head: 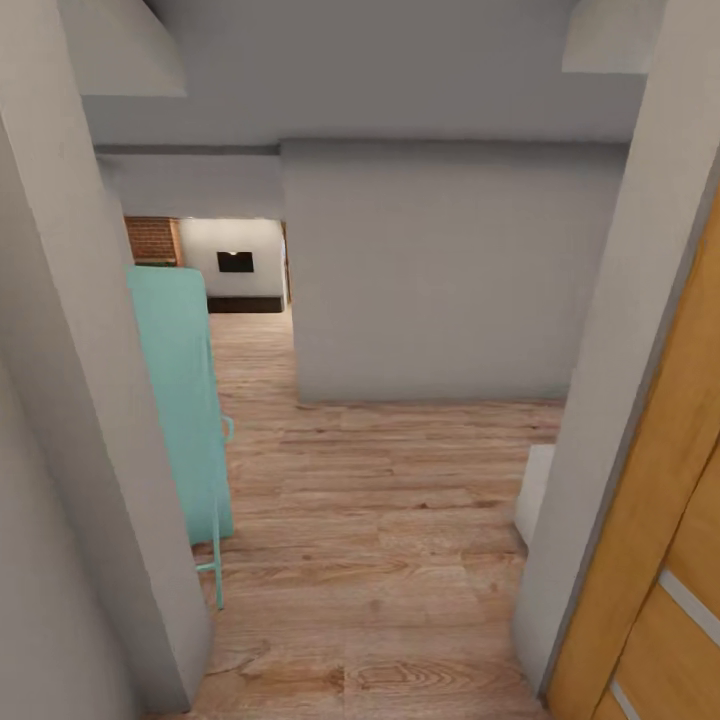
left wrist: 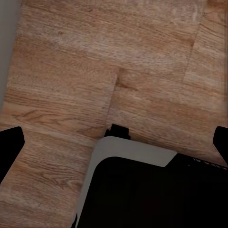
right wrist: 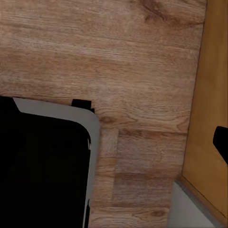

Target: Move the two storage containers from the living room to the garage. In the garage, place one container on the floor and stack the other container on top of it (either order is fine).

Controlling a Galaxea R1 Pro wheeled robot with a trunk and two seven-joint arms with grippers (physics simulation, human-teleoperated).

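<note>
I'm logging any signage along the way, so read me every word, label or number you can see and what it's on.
None: no text reads in any view.
The black wall TV is blank.
The orange door, teal panel and wood plank floor carry no markings.

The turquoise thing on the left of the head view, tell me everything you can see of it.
The turquoise panel is a flat, plain, matte slab that stands upright on the light wood plank floor, its broad face seen beside the grey wall, which hides part of it. A thin loop handle of the same colour juts from its edge, and a slim turquoise rod runs down below it to the floor. What it belongs to cannot be told.
</note>
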